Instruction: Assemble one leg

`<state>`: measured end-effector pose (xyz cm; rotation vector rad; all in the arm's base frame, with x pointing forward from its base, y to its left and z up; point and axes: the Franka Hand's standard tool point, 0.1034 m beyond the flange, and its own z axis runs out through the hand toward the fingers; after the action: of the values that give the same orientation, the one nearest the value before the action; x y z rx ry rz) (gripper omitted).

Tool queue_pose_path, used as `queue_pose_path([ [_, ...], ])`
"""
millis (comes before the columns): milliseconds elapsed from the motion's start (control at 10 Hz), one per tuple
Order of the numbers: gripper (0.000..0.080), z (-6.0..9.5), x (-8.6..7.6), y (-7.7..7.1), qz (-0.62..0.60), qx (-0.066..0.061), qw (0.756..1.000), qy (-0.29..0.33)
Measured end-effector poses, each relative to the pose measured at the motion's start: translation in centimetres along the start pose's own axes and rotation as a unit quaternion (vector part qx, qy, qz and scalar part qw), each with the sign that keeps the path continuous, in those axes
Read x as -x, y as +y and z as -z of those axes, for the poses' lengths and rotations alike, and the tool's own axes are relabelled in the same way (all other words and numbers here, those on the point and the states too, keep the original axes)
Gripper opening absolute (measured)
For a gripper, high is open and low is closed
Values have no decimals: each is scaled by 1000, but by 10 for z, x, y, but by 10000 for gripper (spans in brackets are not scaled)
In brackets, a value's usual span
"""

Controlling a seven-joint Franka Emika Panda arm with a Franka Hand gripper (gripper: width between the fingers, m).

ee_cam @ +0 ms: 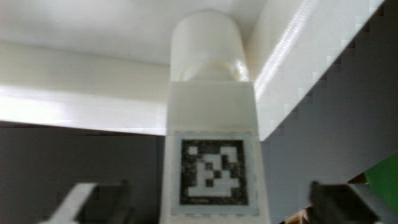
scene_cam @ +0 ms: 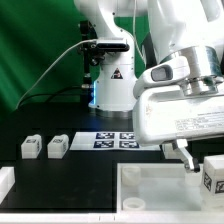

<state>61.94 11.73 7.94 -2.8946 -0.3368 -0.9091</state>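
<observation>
A white leg (ee_cam: 214, 150) with a black-and-white tag on its face lies between my fingers in the wrist view. Its rounded peg end (ee_cam: 210, 45) points toward the white tabletop's raised wall (ee_cam: 302, 60). My gripper (ee_cam: 217, 205) is open, with a gap between each dark finger (ee_cam: 102, 203) and the leg. In the exterior view the same leg (scene_cam: 212, 176) stands at the lower right, under my gripper (scene_cam: 198, 165), by the right end of the tabletop (scene_cam: 150, 192). Two more legs (scene_cam: 30, 147) (scene_cam: 57, 146) sit on the black table at the exterior view's left.
The marker board (scene_cam: 118, 138) lies in the middle of the table before the arm's base (scene_cam: 112, 85). A white part (scene_cam: 5, 186) shows at the lower left edge. A green backdrop stands behind.
</observation>
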Motion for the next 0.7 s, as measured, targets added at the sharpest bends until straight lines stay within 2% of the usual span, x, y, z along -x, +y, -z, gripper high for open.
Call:
queue_pose_path([
  [100,612,0,0,0,0,0,1000,0],
  [300,642,0,1,0,0,0,1000,0],
  [700,649,0,1,0,0,0,1000,-1],
])
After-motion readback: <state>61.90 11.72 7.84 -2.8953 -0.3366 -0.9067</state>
